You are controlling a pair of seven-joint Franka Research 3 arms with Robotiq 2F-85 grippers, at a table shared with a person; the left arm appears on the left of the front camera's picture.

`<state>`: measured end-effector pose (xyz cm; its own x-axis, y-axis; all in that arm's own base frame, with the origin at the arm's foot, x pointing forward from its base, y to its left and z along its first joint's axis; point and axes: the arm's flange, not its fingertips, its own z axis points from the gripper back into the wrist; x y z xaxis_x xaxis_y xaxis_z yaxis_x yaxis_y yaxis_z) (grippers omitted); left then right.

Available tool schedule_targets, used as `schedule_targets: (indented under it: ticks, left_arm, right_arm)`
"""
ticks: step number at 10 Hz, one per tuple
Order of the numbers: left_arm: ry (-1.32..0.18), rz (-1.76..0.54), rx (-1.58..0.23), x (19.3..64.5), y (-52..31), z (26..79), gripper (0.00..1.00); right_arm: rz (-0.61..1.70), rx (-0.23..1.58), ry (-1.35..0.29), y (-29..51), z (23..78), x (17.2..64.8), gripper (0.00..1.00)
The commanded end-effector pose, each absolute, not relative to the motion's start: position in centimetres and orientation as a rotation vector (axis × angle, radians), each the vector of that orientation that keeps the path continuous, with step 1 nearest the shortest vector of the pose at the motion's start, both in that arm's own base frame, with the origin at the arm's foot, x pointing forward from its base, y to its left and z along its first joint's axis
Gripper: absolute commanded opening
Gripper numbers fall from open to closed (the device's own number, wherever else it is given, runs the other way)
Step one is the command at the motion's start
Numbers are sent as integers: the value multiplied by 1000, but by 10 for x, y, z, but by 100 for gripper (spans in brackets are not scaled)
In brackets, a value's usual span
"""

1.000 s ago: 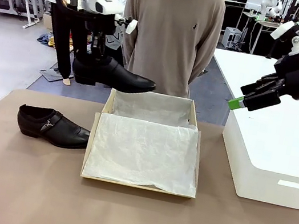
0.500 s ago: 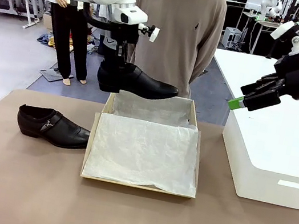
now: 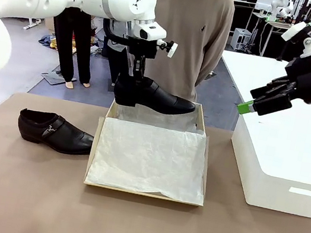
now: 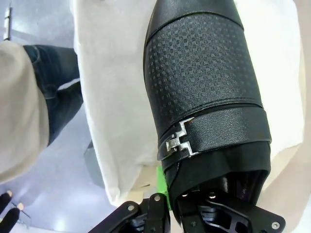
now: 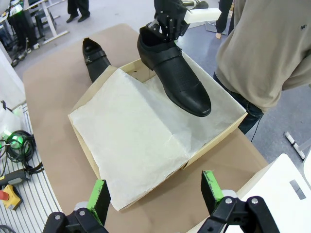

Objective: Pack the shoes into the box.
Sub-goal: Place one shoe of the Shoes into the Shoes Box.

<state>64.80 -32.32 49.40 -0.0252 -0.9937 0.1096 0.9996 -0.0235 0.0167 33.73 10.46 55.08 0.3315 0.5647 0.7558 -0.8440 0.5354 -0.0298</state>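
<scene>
My left pincer (image 3: 134, 78) is clamped on the heel end of one shoe (image 3: 154, 97). In the left wrist view a green pad (image 4: 159, 180) presses the outside of the collar just below the buckle (image 4: 179, 142), and the other finger goes down inside the opening. The pincer (image 4: 167, 190) is only as far apart as that wall of leather allows.

In the front view the shoe hangs level over the 12 o'clock end of the box (image 3: 96, 142), heel at 9 and toe at 3. Its heel is over the box's far corner at about 11. I cannot tell whether the sole is clear of the rim there. From the right wrist the shoe (image 5: 177, 73) sits above the tissue (image 5: 131, 136) near the far wall.

The second shoe (image 3: 55, 131) lies on the table (image 3: 22, 189) at the box's 9 o'clock, just beside the wall, toe towards 3.

My right pincer (image 5: 155, 191) is spread wide with nothing between the pads. It hovers at the box's 2 o'clock (image 3: 244, 107), above the white block (image 3: 279, 168).

A person (image 3: 179, 30) stands at 12, close behind the box.
</scene>
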Motion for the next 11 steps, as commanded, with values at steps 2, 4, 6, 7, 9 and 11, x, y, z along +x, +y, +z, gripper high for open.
schedule_targets:
  ticks: [2,4,6,7,9,11]
  left_arm:
    - [-98,-1593,-72,645,-321,497,0]
    - [-98,-1593,-72,645,-321,497,0]
    - [-109,-1586,-67,651,-318,489,0]
    - [-118,-1598,-59,655,-321,488,0]
    - [-116,-1613,-46,661,-330,484,0]
    - [-110,-1613,-43,667,-337,479,0]
  right_arm:
    - [961,422,-805,105,550,339,100]
    - [961,422,-805,105,550,339,100]
    - [961,422,-805,105,550,339,100]
    - [961,422,-805,105,550,339,100]
    - [961,422,-805,105,550,339,100]
    - [961,422,-805,105,550,339,100]
